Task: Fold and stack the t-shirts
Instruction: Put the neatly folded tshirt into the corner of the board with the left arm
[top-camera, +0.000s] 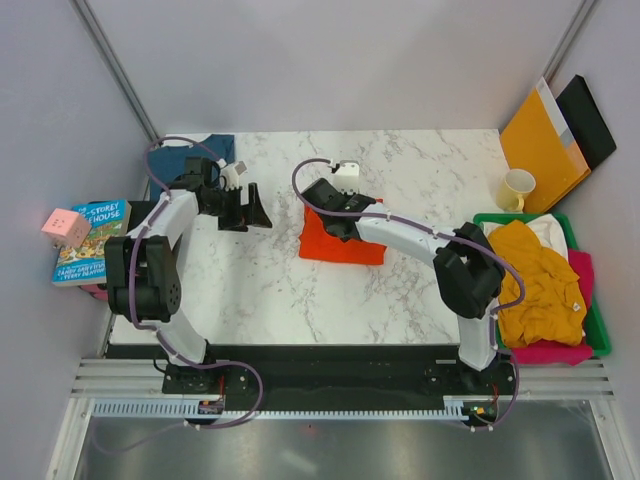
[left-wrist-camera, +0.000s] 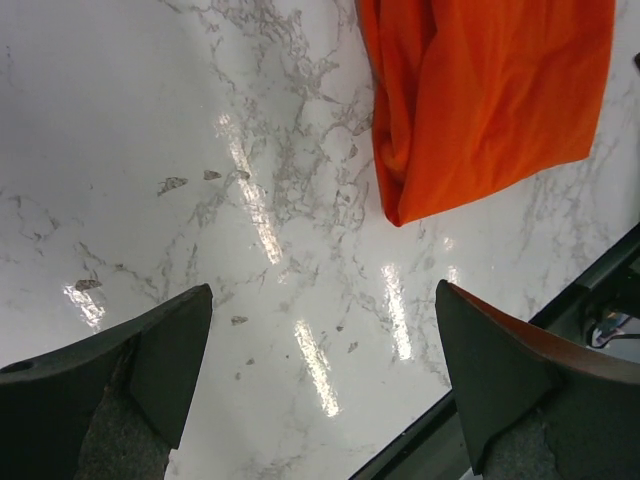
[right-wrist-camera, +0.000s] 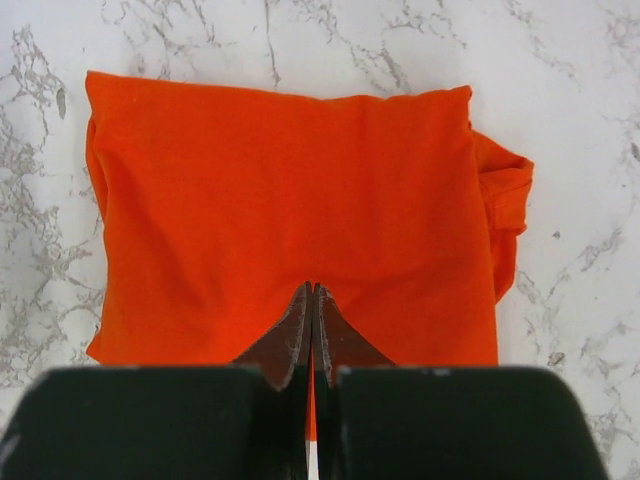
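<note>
A robot lab booth: two arms (top-camera: 150, 275) bolted to a rail (top-camera: 330, 408) at a marble table (top-camera: 260, 300), plain walls (top-camera: 330, 60) around (props: book (top-camera: 90, 240), mug (top-camera: 517, 190), bin (top-camera: 598, 330) of shirts (top-camera: 535, 280)).

Overhead view, two close downward wrist views, seemingly sharing orange t-shirt (top-camera: 335, 248)

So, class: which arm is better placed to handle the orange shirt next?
Right, probably: the right gripper is shut directly over the orange shirt; the left gripper hangs open over the table beside it.
</note>
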